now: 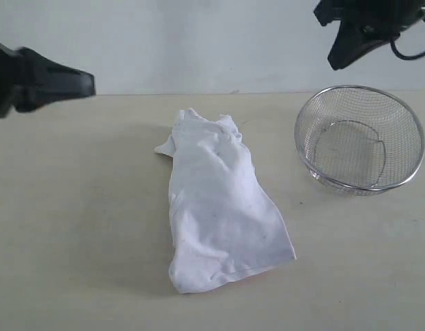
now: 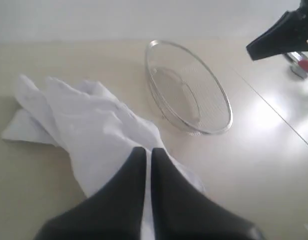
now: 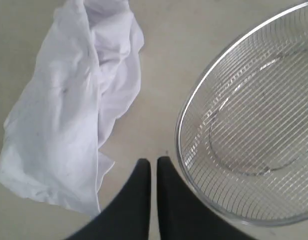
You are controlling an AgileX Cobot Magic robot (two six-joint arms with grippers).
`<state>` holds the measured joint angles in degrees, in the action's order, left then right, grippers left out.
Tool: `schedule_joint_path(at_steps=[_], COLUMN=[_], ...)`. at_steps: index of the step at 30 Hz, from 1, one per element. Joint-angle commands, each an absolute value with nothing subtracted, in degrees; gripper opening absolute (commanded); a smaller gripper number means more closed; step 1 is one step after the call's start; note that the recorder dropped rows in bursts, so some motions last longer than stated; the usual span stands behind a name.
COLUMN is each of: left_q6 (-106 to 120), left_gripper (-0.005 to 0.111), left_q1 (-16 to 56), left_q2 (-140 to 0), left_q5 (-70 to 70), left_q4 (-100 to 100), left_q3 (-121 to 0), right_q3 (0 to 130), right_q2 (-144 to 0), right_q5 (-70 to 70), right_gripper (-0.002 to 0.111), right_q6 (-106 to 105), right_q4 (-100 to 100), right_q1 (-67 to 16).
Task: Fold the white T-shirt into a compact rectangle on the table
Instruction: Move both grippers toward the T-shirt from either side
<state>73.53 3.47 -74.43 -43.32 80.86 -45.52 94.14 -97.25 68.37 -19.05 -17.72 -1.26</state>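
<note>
— Where is the garment?
— The white T-shirt (image 1: 215, 207) lies crumpled at frame centre on the table (image 1: 74, 241), left of the wire basket (image 1: 398, 158).
— And the claws?
— The left gripper (image 1: 92, 84) at upper left and the right gripper (image 1: 334, 62) at upper right are both closed tight and hold nothing.

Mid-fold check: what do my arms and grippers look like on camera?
Both are matte black. The left gripper and right gripper each have two flat fingers, broad at the base and tapering to the tips. A black cable loops beside the right arm. No markings show.
</note>
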Motion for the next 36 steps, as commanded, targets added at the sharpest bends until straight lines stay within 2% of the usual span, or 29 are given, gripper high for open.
schedule_joint_path(at_steps=[1, 4, 12, 21, 28, 33, 36], left_q6=[88.8, 97.1, 97.6, 98.9, 90.8, 73.9, 67.1], left_gripper=[0.004, 0.004, 0.004, 0.004, 0.004, 0.004, 0.004], left_q1=[4.0, 4.0, 4.0, 3.9, 5.4, 12.4, 17.3], left_q2=[-88.9, -96.7, -106.6, -107.3, -107.1, -103.2, -100.3], left_q5=[-59.1, -70.0, -70.0, -70.0, -70.0, -34.5, -25.9], left_q4=[91.1, 99.9, 99.9, 99.9, 99.9, 78.8, 67.9], left_q3=[-48.8, -50.4, -56.1, -56.2, -57.1, -61.0, -61.5], right_q3=[78.9, 68.7, 49.8, 48.0, 48.0, 48.0, 48.1], right_q2=[-86.9, -81.8, -79.5, -79.5, -79.5, -81.6, -85.8], right_q5=[61.0, 55.5, 51.8, 47.9, 46.2, 41.7, 35.8], right_gripper=[0.000, 0.000, 0.000, 0.000, 0.000, 0.000, 0.000], right_q6=[-18.5, -22.8, -42.9, -45.0, -49.2, -54.3, -55.5], right_q4=[-18.8, -24.3, -44.8, -48.7, -54.2, -54.2, -54.2], right_q1=[-1.0, -1.1, -1.1, -1.1, -1.6, -5.7, -9.2])
